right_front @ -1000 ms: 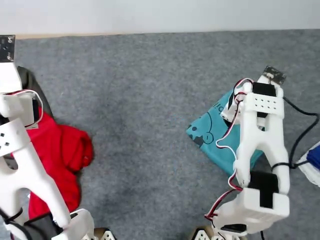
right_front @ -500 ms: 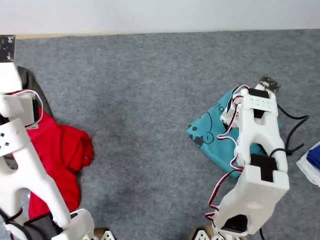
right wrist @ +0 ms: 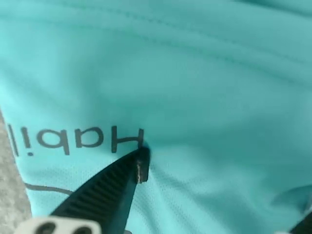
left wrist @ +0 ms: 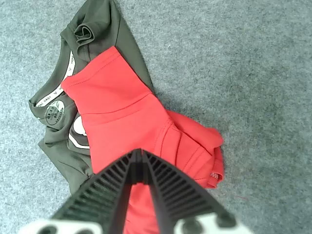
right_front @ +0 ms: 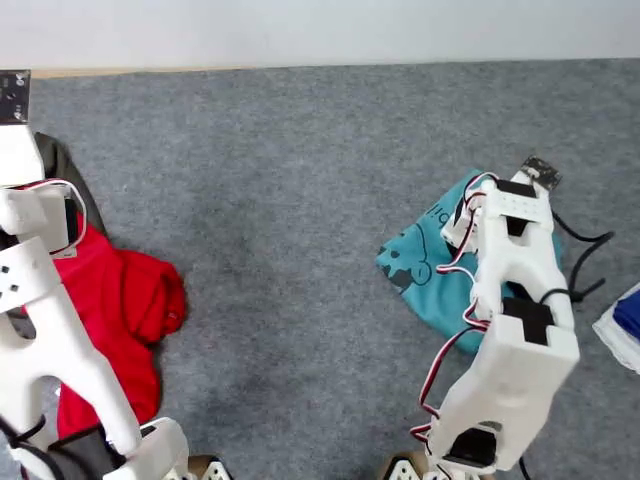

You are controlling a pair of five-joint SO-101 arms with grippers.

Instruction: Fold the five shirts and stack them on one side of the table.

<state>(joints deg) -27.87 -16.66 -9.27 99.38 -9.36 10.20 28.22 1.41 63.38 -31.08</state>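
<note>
While an arm (right_front: 515, 300) half-hides the teal shirt (right_front: 425, 275), right fingers (right wrist: 114, 190) spread, left fingers (left wrist: 114, 187) closed.

High camera looks down over the table (right_front: 300, 150). Left wrist camera, well above, shares the red shirt (right_front: 130, 300) at 9 o'clock; right wrist camera, pressed close, shares the teal shirt (right_front: 425, 265) at 3 o'clock

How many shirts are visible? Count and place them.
3: red shirt at left, dark shirt beneath it, teal shirt under the right arm. Blue cloth at right may be another.
</note>
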